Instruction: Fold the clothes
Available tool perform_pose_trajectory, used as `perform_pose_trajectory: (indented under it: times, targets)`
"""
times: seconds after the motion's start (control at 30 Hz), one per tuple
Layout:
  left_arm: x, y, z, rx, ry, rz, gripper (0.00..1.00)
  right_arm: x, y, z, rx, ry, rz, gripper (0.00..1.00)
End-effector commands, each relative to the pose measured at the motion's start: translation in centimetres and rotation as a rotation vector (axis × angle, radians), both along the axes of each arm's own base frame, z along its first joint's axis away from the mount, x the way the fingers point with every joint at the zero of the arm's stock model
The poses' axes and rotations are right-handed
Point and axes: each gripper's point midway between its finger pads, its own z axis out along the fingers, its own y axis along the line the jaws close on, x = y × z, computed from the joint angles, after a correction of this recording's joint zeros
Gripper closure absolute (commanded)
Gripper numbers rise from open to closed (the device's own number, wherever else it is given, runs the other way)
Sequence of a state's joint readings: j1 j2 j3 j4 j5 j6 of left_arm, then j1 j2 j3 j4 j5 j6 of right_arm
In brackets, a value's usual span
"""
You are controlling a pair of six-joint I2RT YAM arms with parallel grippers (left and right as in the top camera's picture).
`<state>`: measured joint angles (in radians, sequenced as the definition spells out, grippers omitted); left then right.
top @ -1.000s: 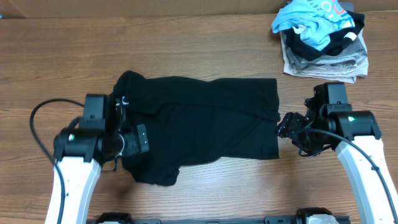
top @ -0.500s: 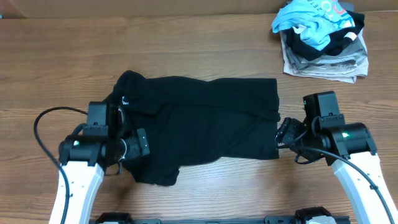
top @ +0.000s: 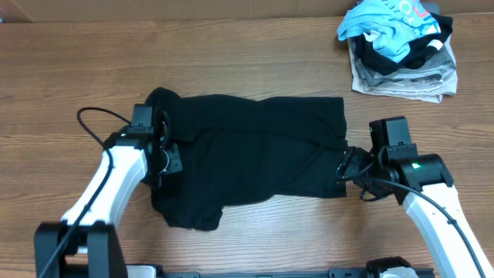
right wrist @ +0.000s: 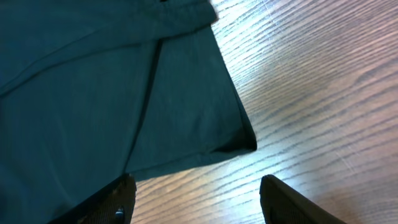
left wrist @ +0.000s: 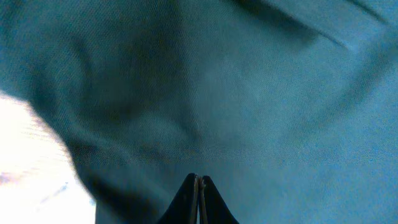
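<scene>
The black garment point(top: 255, 154) lies spread across the middle of the wooden tabletop point(top: 231, 54). Overhead we see most of its outline. The left wrist view shows cloth, some bare tabletop and the left tool point(left wrist: 199, 185) clenched, tips together at the fabric; we cannot tell whether any is pinched. The right wrist view shows a hemmed corner just ahead of the right tool point(right wrist: 196, 199), released, jaws wide. Each arm reaches low to one end. A light blue shirt point(top: 386, 27) tops folded grey-white fabric point(top: 401, 81) at the far right.
</scene>
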<state>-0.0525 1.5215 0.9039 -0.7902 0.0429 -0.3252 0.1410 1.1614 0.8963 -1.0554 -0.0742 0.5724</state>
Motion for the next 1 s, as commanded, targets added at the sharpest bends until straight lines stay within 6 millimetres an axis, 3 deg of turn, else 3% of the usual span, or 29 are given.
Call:
perform_pose_trajectory:
  times: [0.0,0.17,0.27,0.43,0.5,0.6,0.67,0.73,0.83,0.9,0.97]
  targets:
    - [0.9,0.6,-2.9,0.020,0.033,0.004,0.96,0.7,0.2,-1.1,-0.006,0.021,0.009,0.36]
    - [2.3,1.6,-5.7,0.037,0.038,0.011,0.96,1.6,0.5,-1.8,0.003,0.022,0.011,0.37]
    - [3.2,3.6,-7.5,0.041,0.035,0.066,0.96,2.2,1.0,-2.0,0.029,0.017,0.018,0.37]
    - [5.0,7.2,-8.3,0.042,-0.007,0.105,0.96,2.7,1.3,-1.9,0.041,-0.002,0.022,0.38]
    - [7.0,9.0,-7.5,0.053,-0.076,0.104,0.96,3.2,1.4,-1.7,0.048,-0.023,0.025,0.38]
    - [9.8,9.7,-5.7,0.026,-0.170,0.084,0.96,4.1,2.1,-1.3,0.075,-0.071,0.069,0.37]
    - [11.2,9.5,-4.6,0.007,-0.207,0.071,0.90,4.6,2.4,-1.0,0.086,-0.095,0.080,0.37]
    - [12.3,8.9,-3.0,-0.022,-0.220,0.049,0.75,4.8,2.8,-0.8,0.107,-0.104,0.088,0.37]
    - [12.4,7.7,-0.3,-0.084,-0.159,0.032,0.55,4.5,3.5,-0.7,0.150,-0.093,0.104,0.37]
    - [11.1,6.7,2.2,-0.138,-0.066,0.031,0.43,3.8,4.0,-0.8,0.179,-0.065,0.113,0.37]
    - [9.8,6.0,4.3,-0.182,0.007,0.031,0.41,3.0,4.0,-1.0,0.182,-0.032,0.113,0.37]
